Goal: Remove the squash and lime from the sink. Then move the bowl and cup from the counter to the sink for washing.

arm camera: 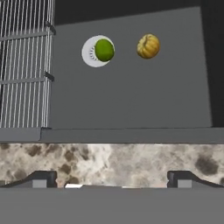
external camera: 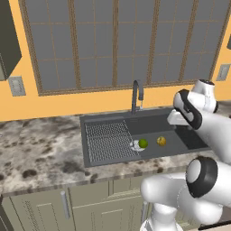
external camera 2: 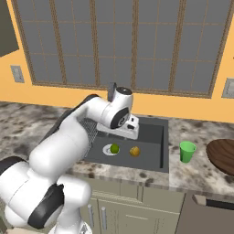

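With fingers (arm camera: 112,179) spread wide and empty above the sink (arm camera: 131,96), the hand looks poised to fetch the lime (arm camera: 104,49) resting on the drain (arm camera: 89,52), squash (arm camera: 148,46) just beside.

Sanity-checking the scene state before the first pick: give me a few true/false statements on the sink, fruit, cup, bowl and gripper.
1. The lime sits on the round silver drain in the sink. True.
2. The squash is already on the counter. False: it lies on the sink floor beside the lime, apart from it.
3. The gripper is open and holds nothing. True.
4. The cup stands in the basin. False: it stands upright on the counter, right of the sink.
5. The bowl is stacked on the cup. False: it rests on the counter beyond the cup, apart from it.
6. The faucet rises behind the sink. True.
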